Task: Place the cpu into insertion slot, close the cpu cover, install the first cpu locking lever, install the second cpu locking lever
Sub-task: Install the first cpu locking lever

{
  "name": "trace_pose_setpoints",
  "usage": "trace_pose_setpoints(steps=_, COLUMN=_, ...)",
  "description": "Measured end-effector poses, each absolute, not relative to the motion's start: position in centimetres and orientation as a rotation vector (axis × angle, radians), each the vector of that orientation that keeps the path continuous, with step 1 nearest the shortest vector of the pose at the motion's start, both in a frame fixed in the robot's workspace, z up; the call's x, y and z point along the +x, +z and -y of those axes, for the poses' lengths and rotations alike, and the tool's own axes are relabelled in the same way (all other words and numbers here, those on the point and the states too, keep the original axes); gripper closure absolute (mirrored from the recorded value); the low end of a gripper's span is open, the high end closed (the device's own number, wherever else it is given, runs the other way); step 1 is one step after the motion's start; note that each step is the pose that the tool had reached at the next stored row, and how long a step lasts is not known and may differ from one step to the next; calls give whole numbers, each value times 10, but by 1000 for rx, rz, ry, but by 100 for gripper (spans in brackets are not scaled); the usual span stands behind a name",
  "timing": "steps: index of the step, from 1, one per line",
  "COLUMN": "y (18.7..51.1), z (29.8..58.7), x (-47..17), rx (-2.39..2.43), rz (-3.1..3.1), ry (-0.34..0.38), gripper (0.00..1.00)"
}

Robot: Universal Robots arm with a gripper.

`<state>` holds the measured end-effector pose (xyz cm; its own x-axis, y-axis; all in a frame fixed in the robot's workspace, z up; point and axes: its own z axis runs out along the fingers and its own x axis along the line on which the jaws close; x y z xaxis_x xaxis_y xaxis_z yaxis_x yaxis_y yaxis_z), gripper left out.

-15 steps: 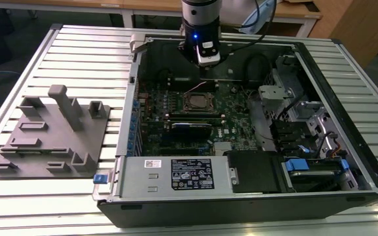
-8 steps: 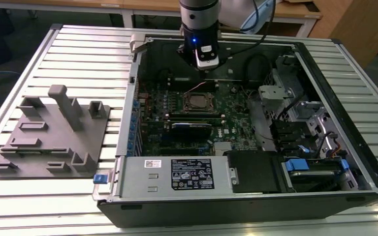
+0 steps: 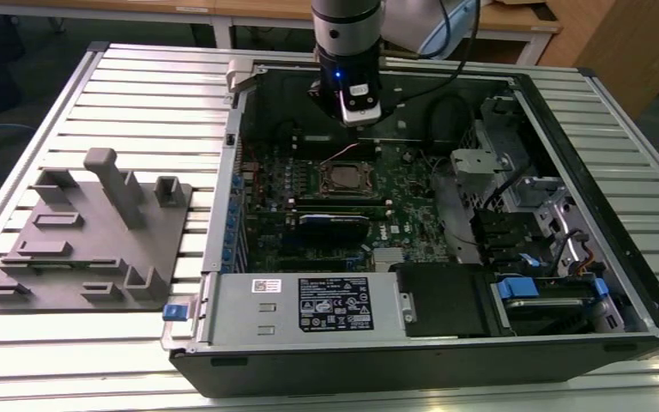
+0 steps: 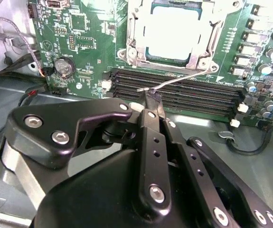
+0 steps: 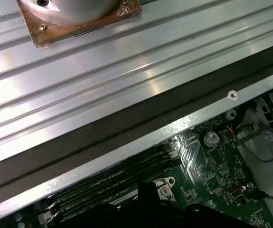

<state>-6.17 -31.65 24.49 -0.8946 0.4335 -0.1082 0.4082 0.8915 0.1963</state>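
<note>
Lever step is judged in hand: jaws are clamped shut on the locking lever (image 4: 183, 80) tip, cpu (image 3: 345, 178) is seated under cpu cover (image 4: 135, 33), exterior-view 6 o'clock of them, and pressing down and latching is called for.

This is looking like a robotics lab: an open black computer case (image 3: 421, 365) is lying on a ribbed silver aluminium workbench (image 3: 112, 94), a grey robot arm (image 3: 347, 30) is hanging over the case, and light wooden desks (image 3: 261, 10) are standing behind it.
</note>
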Motion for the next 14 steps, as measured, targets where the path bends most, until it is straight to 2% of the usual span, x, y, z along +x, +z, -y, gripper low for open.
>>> trace_pose_setpoints(steps=6, y=245, z=317, x=-62, rx=651, rz=-2910, ry=256, gripper=89)
trace_pose_setpoints(steps=14, y=243, z=321, x=-62, rx=658, rz=-2911, ry=324, gripper=89)
